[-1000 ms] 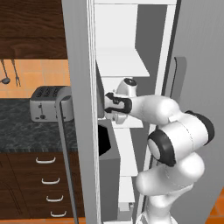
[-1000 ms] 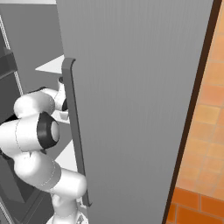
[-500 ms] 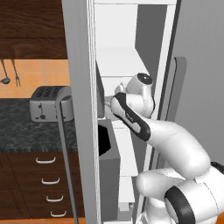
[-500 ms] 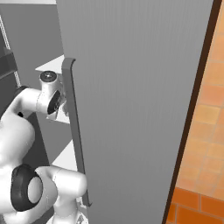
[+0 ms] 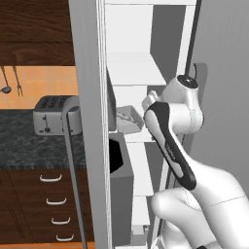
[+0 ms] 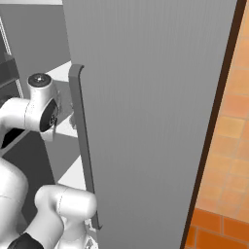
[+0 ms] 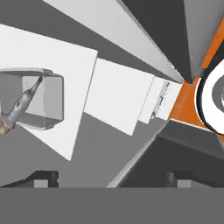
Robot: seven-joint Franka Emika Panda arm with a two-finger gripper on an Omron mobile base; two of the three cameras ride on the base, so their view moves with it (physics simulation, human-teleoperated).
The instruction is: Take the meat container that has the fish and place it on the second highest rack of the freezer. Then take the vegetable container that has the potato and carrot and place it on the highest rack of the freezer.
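White shelves inside the freezer (image 5: 136, 68) are filling the scene. At nine o'clock in the hand view, the meat container (image 7: 41, 98) is sitting on a shelf, the fish (image 7: 19, 107) lying inside. The gripper (image 7: 107, 177) is standing wide and empty, so the first placement looks done; next it should be fetching the vegetable container.

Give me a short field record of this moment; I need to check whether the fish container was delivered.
fish container: clear tray resting on a white freezer shelf
fish: lying inside the tray
gripper: open, holding nothing, apart from the tray
freezer: door open, arm drawing back out
toaster: on the dark counter to the left
vegetable container: not visible in these views
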